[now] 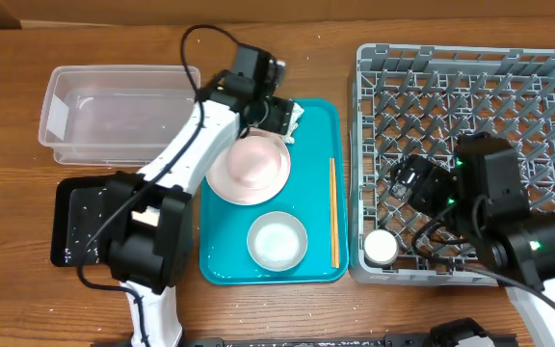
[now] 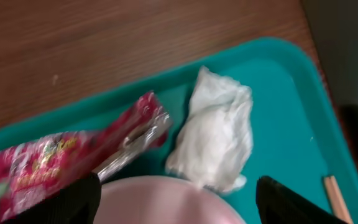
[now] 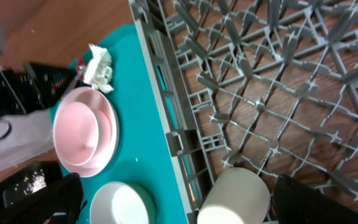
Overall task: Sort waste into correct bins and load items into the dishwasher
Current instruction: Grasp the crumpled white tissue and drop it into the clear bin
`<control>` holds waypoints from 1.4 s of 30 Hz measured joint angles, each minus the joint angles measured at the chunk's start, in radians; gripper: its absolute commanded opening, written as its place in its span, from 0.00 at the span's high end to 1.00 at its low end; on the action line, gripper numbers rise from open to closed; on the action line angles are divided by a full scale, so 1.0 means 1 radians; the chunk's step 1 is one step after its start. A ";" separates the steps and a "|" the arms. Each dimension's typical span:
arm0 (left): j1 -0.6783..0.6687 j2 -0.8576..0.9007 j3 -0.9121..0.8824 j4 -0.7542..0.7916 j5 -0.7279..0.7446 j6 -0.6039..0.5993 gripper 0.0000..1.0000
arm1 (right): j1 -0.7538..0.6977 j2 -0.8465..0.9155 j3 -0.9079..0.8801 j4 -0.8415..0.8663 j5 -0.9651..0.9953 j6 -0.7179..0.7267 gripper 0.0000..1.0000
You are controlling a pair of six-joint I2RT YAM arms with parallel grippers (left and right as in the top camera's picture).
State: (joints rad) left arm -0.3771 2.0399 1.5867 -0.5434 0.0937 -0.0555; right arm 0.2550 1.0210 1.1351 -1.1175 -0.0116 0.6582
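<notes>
While left gripper (image 2: 179, 196) is hovering, jaws wide apart, I'm judging it best centring on tissue wad (image 2: 215, 140) (wrapper (image 2: 55, 162) just beside), clearing plate (image 2: 148, 205).

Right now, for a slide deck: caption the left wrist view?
Open left gripper above a red snack wrapper, crumpled white tissue and pink plate on the teal tray.

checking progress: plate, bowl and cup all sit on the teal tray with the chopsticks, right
Not quite: the cup is not on the teal tray; it stands in the rack, in the corner next to the tray, as the overhead view shows. The plate, bowl and chopsticks do lie on the tray.
</notes>
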 measured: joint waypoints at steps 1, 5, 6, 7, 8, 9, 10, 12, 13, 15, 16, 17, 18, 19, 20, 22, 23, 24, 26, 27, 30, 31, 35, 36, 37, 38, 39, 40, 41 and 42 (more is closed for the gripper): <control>-0.012 0.008 0.007 0.025 0.000 0.008 0.19 | 0.000 0.008 0.000 0.000 -0.004 0.000 0.00; -0.052 0.049 0.024 0.093 -0.030 0.027 0.23 | 0.000 0.026 0.000 -0.001 -0.018 -0.001 0.00; -0.061 0.064 0.025 0.100 -0.034 0.031 0.28 | 0.000 0.026 0.000 -0.001 -0.023 0.000 0.00; -0.067 0.081 0.026 0.106 -0.034 0.033 0.34 | 0.000 0.026 0.000 -0.001 -0.025 0.000 0.00; -0.071 0.103 0.026 0.113 -0.033 0.036 0.43 | 0.000 0.026 0.000 0.000 -0.027 0.000 0.00; -0.072 0.124 0.026 0.118 -0.031 0.035 0.49 | 0.000 0.026 0.000 -0.001 -0.028 0.000 0.00; -0.072 0.144 0.026 0.122 -0.028 0.038 0.56 | 0.000 0.026 0.000 -0.001 -0.029 0.000 0.00; -0.073 0.175 0.026 0.127 -0.022 0.040 0.69 | 0.000 0.026 0.000 0.000 -0.032 -0.001 0.00; -0.074 0.185 0.026 0.130 -0.021 0.040 0.79 | 0.000 0.026 0.000 0.000 -0.033 0.000 0.00; -0.076 0.188 0.026 0.134 -0.020 0.044 0.92 | 0.000 0.026 0.000 -0.001 -0.033 -0.001 0.00; -0.077 0.187 0.029 0.132 -0.019 0.046 0.96 | 0.000 0.026 0.000 -0.001 -0.034 0.000 0.00; -0.080 0.187 0.034 0.126 -0.018 0.048 0.96 | 0.000 0.026 0.000 -0.001 -0.034 0.000 0.00; -0.082 0.187 0.041 0.109 -0.018 0.051 0.96 | 0.000 0.026 0.000 0.000 -0.034 0.000 0.00; -0.087 0.186 0.051 0.080 -0.018 0.050 0.96 | 0.000 0.026 0.000 -0.001 -0.034 -0.001 0.00; -0.089 0.186 0.067 0.042 -0.015 0.043 0.96 | 0.000 0.026 0.000 -0.001 -0.033 -0.002 0.00; -0.094 0.178 0.101 -0.031 -0.014 0.027 0.96 | 0.000 0.026 0.000 -0.001 -0.034 -0.004 0.00; -0.094 0.167 0.117 -0.066 -0.014 0.018 0.96 | 0.000 0.026 0.000 0.000 -0.033 -0.004 0.00; -0.094 0.151 0.134 -0.105 -0.015 0.006 0.96 | 0.000 0.026 0.000 0.000 -0.033 -0.006 0.00; -0.089 0.099 0.163 -0.169 -0.035 -0.021 0.96 | 0.000 0.026 0.000 0.000 -0.034 -0.011 0.00; -0.083 0.064 0.172 -0.195 -0.055 -0.037 0.96 | 0.000 0.026 0.000 0.000 -0.034 -0.012 0.00; -0.040 -0.051 0.196 -0.270 -0.144 -0.088 0.96 | 0.000 0.026 0.000 0.000 -0.033 -0.016 0.00; -0.018 -0.087 0.204 -0.297 -0.179 -0.106 0.96 | 0.000 0.026 0.000 -0.001 -0.034 -0.018 0.00; 0.108 -0.167 0.228 -0.382 -0.300 -0.183 0.96 | 0.000 0.026 0.000 0.000 -0.033 -0.023 0.00; 0.142 -0.170 0.229 -0.397 -0.318 -0.201 0.96 | 0.000 0.026 0.000 -0.001 -0.033 -0.024 0.00; 0.181 -0.167 0.229 -0.417 -0.336 -0.218 0.96 | 0.000 0.026 0.000 0.000 -0.034 -0.023 0.00; 0.216 -0.158 0.228 -0.431 -0.349 -0.232 0.91 | 0.000 0.026 0.000 -0.001 -0.034 -0.023 0.00; 0.248 -0.145 0.228 -0.438 -0.358 -0.241 0.68 | 0.000 0.026 0.000 -0.001 -0.033 -0.024 0.00; 0.275 -0.133 0.228 -0.441 -0.361 -0.248 0.36 | 0.000 0.026 0.000 -0.001 -0.033 -0.023 0.00; 0.298 -0.119 0.228 -0.440 -0.359 -0.261 0.28 | 0.000 0.026 0.000 0.000 -0.034 -0.023 0.00; 0.320 -0.104 0.227 -0.441 -0.352 -0.268 0.28 | 0.000 0.026 0.000 0.000 -0.033 -0.024 0.00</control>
State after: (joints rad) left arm -0.0570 1.9362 1.8141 -0.9840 -0.2584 -0.3233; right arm 0.2550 1.0473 1.1351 -1.1179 -0.0448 0.6342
